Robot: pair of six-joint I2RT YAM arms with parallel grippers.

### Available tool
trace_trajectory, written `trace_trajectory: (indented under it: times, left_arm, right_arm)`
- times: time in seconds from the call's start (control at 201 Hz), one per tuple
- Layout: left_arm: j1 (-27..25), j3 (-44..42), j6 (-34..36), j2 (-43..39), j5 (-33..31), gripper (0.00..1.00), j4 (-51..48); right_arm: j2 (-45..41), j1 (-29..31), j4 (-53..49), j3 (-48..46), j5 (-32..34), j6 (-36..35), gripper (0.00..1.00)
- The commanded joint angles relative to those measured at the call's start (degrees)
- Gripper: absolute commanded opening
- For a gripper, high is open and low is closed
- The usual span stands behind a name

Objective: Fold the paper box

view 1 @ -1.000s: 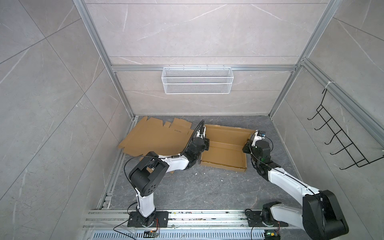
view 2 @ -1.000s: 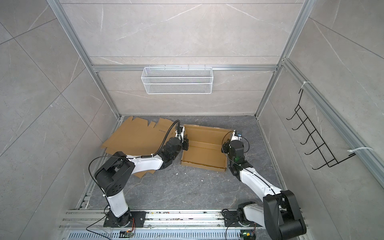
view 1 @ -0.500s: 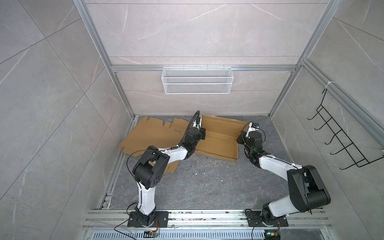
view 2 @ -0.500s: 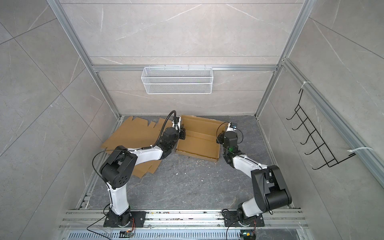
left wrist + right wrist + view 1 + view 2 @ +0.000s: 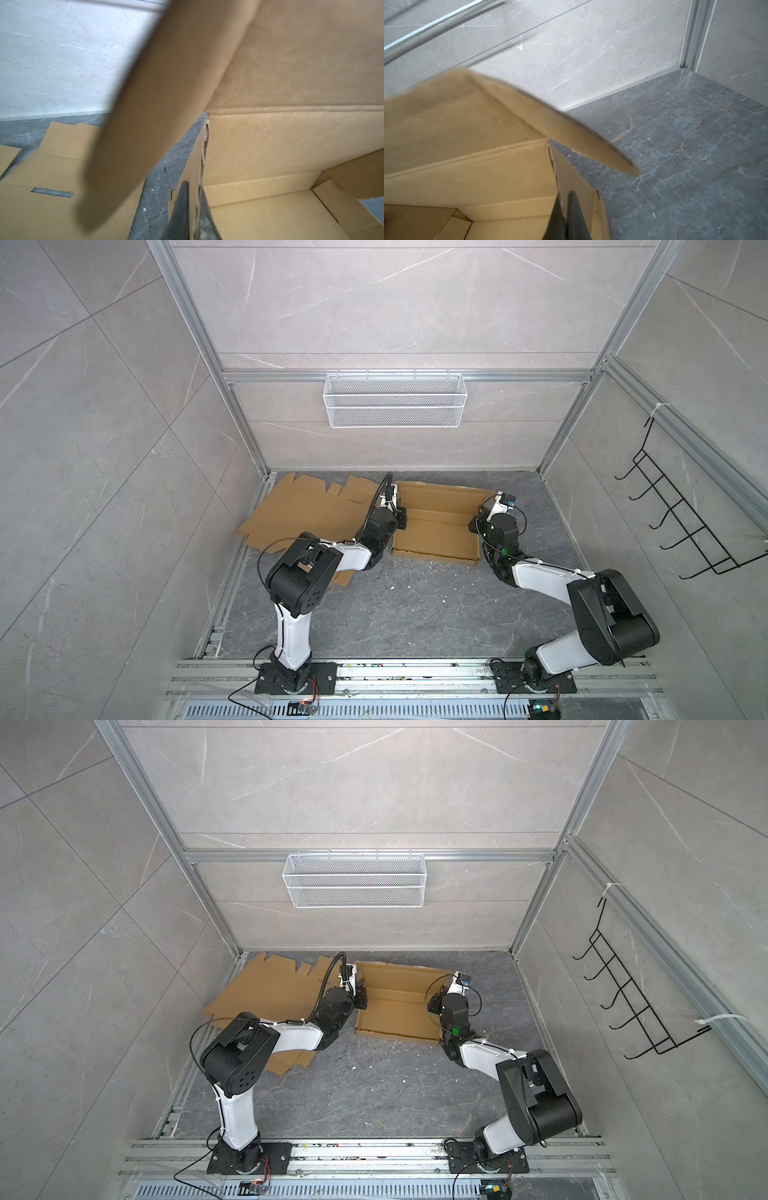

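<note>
Two side walls of the paper box (image 5: 436, 537) are pinched: the left gripper (image 5: 193, 191) is clamped tight on the left wall, the right gripper (image 5: 564, 197) likewise on the right wall. The box lies between them on the counter (image 5: 415, 614), toward the far side, its far flap tilted up. Flat cardboard sheets (image 5: 307, 510) lie beside it at far left.
</note>
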Motion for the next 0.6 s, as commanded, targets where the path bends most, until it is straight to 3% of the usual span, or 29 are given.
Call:
trace_trajectory:
  times: [0.0,0.373,0.597]
  left_arm:
    - [-2.25,-1.36,-2.07,-2.67,7.4,0.0,3.19]
    - [-3.19,-5.62,-5.05,-0.48,6.47,0.0,8.1]
    - [-5.59,-6.46,-3.02,0.34,5.83,0.0,8.42]
  right_arm:
    - [-1.62,2.55,-1.23,-2.73,-4.09,1.02,0.0]
    - [-3.62,3.99,-1.24,-7.57,-2.07,1.75,0.0]
    - [-3.25,4.87,-0.35,-9.54,-1.06,2.76,0.0]
